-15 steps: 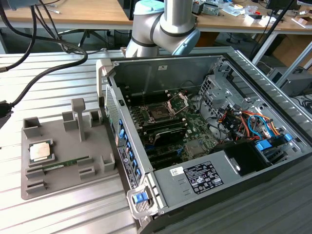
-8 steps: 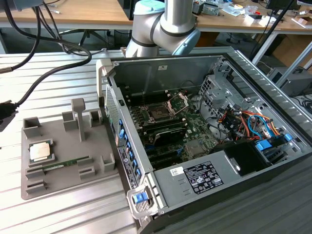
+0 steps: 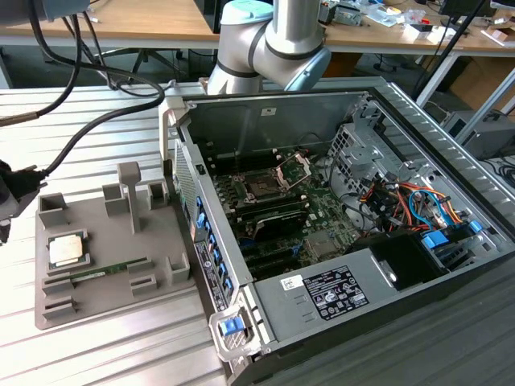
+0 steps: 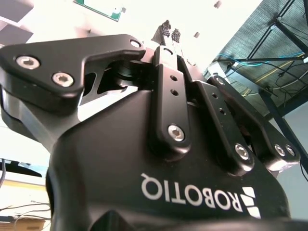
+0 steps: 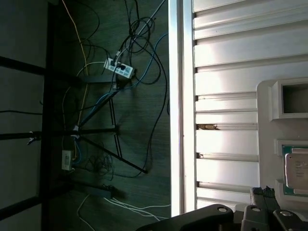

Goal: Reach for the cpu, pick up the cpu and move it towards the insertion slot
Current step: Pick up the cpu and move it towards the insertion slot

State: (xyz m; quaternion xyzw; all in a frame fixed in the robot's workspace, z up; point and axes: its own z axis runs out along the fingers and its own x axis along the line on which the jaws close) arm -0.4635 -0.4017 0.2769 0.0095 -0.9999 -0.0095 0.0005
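The cpu (image 3: pixel 66 251) lay flat in a recess of the grey tray (image 3: pixel 105 301) on the slatted bench (image 3: pixel 96 121), outside the open computer case (image 3: pixel 418 185). It was well apart from the insertion slot (image 3: pixel 261 186) on the board. In the second wrist view the gripper (image 4: pixel 171 32) looked closed on nothing. In the first wrist view the chip (image 5: pixel 297 171) sat just beside the jaws, not under them. A good reach called for opening first, centring above the chip, then gripping opposite edges level.
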